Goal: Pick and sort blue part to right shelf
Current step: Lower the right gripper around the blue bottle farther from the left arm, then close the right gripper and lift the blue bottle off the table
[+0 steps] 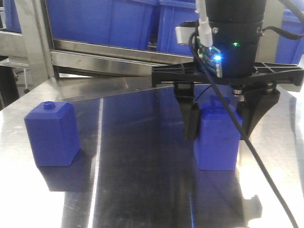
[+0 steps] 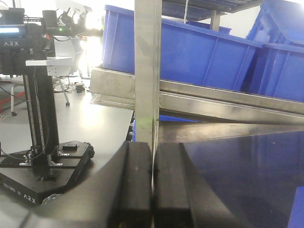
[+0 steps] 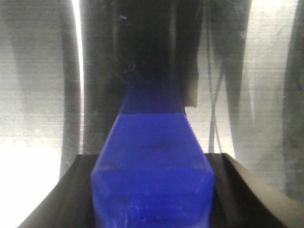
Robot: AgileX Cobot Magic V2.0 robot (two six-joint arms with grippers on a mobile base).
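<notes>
Exterior front-facing: blue part [image 1: 216, 140], upright on steel table [image 1: 142, 180], right of centre. Right gripper [image 1: 219, 118] directly above, straddling it, jaws open around both flanks. Squat blue block [image 1: 51, 135] with small round cap, well apart to the left on the same table. Right shelf [image 1: 35, 42] behind, loaded with blue bins [image 1: 104, 21].

Left wrist-mounted: left gripper [image 2: 152, 190], jaws pressed together, nothing between. Shelf post and bins beyond; black ARX-marked base [image 2: 42, 166] on floor at left.

Right wrist-mounted: blue part [image 3: 152, 161] between open black fingers [image 3: 80, 190], not yet gripped; table underneath.
</notes>
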